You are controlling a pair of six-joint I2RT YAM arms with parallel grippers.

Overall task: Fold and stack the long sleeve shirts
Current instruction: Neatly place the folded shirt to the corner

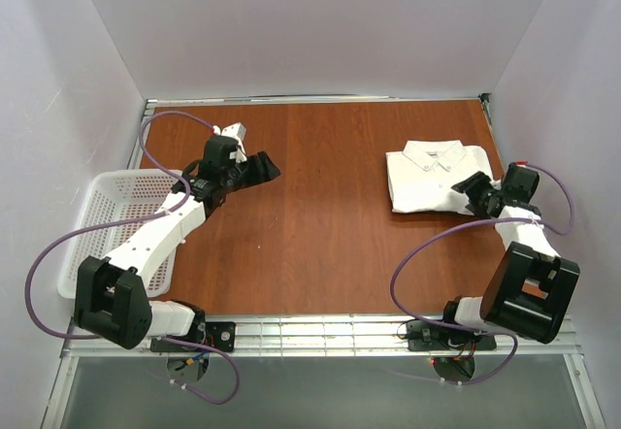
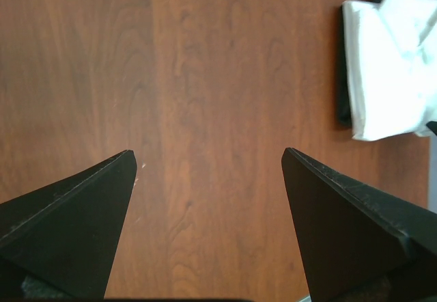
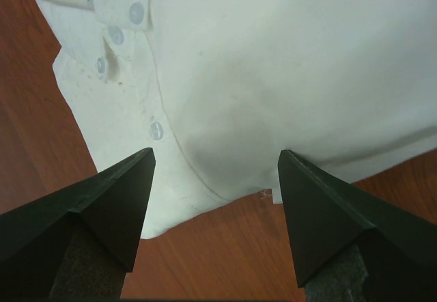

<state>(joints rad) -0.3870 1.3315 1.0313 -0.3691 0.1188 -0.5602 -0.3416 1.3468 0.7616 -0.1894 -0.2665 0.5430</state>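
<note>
A plain white long sleeve shirt [image 1: 430, 179] lies folded on the table at the right rear, collar toward the back. In the right wrist view its button placket [image 3: 156, 132] and near hem fill the frame. My right gripper [image 1: 473, 189] [image 3: 216, 152] hovers open just at that shirt's near right edge, nothing between its fingers. My left gripper [image 1: 262, 168] [image 2: 208, 152] is open over bare wood at the left rear, well away from the shirt. In the left wrist view the white shirt [image 2: 389, 63] shows a thin dark strip [image 2: 343, 76] under one side; I cannot tell what that strip is.
A white plastic mesh basket [image 1: 105, 225] stands at the table's left edge beside the left arm. White walls close in the table on three sides. Purple cables loop from both arms near the front rail [image 1: 320, 332].
</note>
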